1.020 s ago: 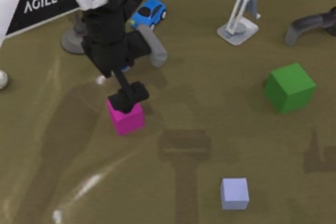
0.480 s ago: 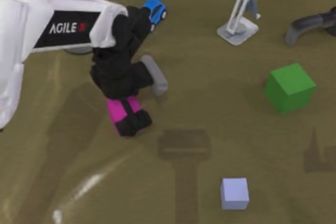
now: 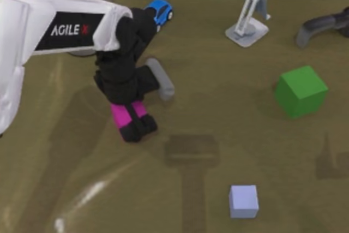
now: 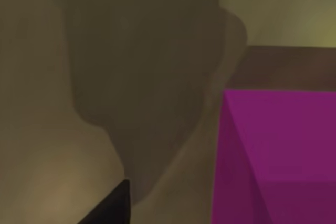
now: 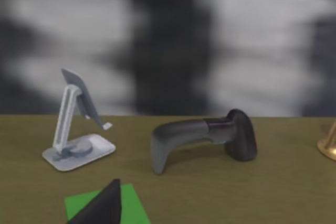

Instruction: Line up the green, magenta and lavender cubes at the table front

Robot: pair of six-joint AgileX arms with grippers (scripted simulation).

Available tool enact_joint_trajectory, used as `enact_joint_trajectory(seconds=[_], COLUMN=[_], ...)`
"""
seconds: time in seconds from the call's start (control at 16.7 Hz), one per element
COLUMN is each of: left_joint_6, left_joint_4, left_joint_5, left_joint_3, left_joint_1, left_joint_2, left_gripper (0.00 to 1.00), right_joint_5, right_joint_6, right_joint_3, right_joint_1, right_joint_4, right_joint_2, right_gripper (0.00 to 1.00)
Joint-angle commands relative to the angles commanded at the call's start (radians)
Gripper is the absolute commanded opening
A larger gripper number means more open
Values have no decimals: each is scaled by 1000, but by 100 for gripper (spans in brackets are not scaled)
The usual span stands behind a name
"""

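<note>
Apparently astride magenta cube, left pincer.

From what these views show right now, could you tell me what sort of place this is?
Probably a simulated tabletop test bench, not a real room: an olive-brown table carries unrelated props, namely plain cubes such as the green cube, a phone stand and a handheld scanner, against a blurred grey backdrop.

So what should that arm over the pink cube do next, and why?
Probably shut the fingers and lift. The left gripper is already down around the magenta cube, which sits well back from the table front where the lavender cube lies.
</note>
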Motion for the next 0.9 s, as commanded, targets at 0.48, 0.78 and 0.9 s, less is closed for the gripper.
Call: enact_joint_trajectory(seconds=[0.48, 0.78, 0.9], left_joint_6=[0, 0, 0], left_joint_4=[0, 0, 0], left_joint_5=[0, 0, 0], left_joint_3=[0, 0, 0], left_joint_1=[0, 0, 0], left_joint_2=[0, 0, 0], left_gripper=[17, 0, 0], right_joint_5=[0, 0, 0], right_joint_6=[0, 0, 0], right_joint_3=[0, 0, 0], right_joint_1=[0, 0, 0], right_joint_4=[0, 0, 0], right_joint_2=[0, 0, 0], right_gripper=[100, 100, 100])
